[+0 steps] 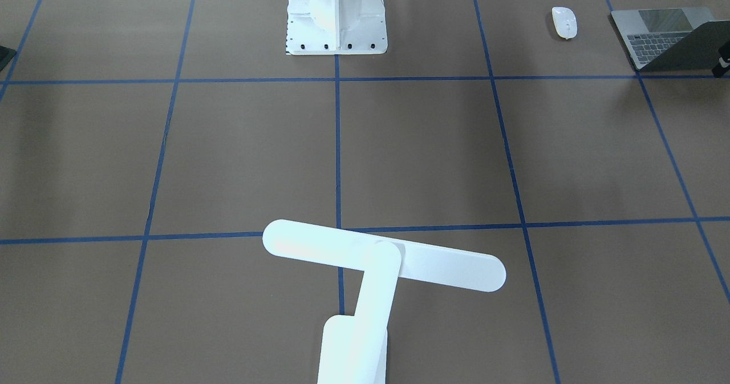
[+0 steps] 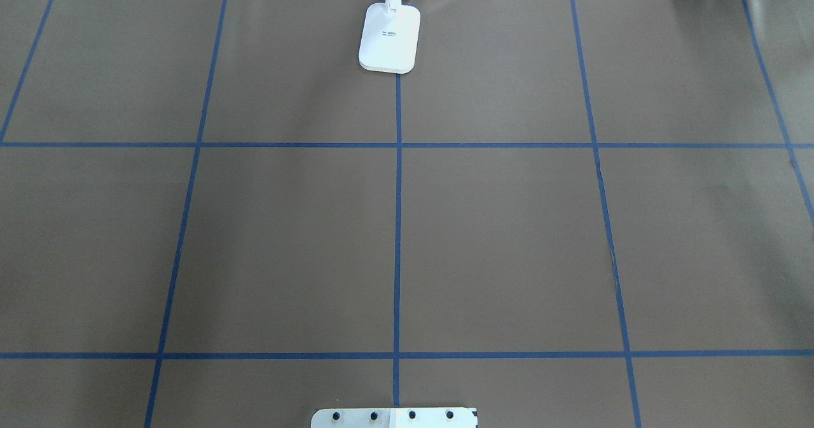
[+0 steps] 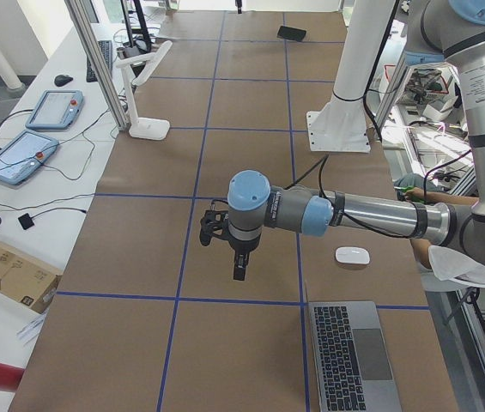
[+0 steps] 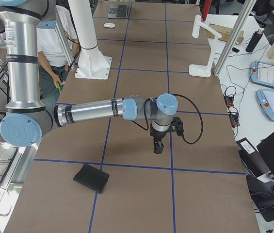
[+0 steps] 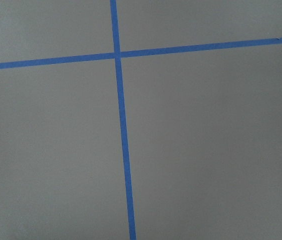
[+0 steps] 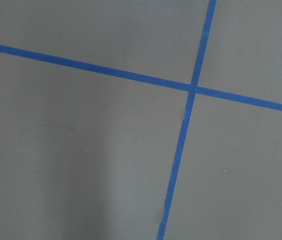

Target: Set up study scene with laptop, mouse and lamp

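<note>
The grey laptop [image 1: 656, 36] stands open at the table's end on the robot's left, and it also shows in the exterior left view [image 3: 354, 356]. The white mouse [image 1: 564, 22] lies beside it, apart from it [image 3: 352, 255]. The white lamp [image 1: 382, 255] stands at the table's far middle edge, its base [image 2: 390, 37] on the centre tape line. My left gripper [image 3: 238, 262] hangs over bare table, away from the laptop and mouse. My right gripper [image 4: 158, 143] hangs over bare table near the black mouse pad [image 4: 91, 177]. I cannot tell whether either is open or shut.
The white bolted pedestal [image 1: 336, 13] stands at the robot's side of the table. Blue tape lines [image 2: 397, 224] grid the brown table. An operator [image 4: 54, 48] stands beside the pedestal. Tablets [image 3: 32, 142] and cables lie on the side bench. Both wrist views show only table and tape.
</note>
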{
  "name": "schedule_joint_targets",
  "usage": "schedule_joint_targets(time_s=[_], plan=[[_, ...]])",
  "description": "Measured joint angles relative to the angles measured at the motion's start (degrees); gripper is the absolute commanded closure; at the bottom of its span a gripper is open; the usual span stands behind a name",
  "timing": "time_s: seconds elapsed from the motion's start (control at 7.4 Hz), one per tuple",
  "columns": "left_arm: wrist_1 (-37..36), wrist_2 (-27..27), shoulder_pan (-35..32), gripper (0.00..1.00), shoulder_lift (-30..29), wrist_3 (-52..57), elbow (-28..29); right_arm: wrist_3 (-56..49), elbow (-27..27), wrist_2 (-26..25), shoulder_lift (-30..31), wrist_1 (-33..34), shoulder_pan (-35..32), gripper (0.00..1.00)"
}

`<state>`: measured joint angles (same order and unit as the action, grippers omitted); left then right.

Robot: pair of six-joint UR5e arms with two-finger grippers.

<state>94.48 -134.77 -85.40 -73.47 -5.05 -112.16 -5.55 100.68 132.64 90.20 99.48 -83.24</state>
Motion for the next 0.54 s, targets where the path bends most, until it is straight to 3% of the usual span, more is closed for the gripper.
schedule_joint_targets(time_s=[0.54], plan=[[0.70,0.92,-2.25,0.00,4.40,-0.55,-1.72,0.15,0.08,2.15,-0.48,-0.04,0.01,0.01]])
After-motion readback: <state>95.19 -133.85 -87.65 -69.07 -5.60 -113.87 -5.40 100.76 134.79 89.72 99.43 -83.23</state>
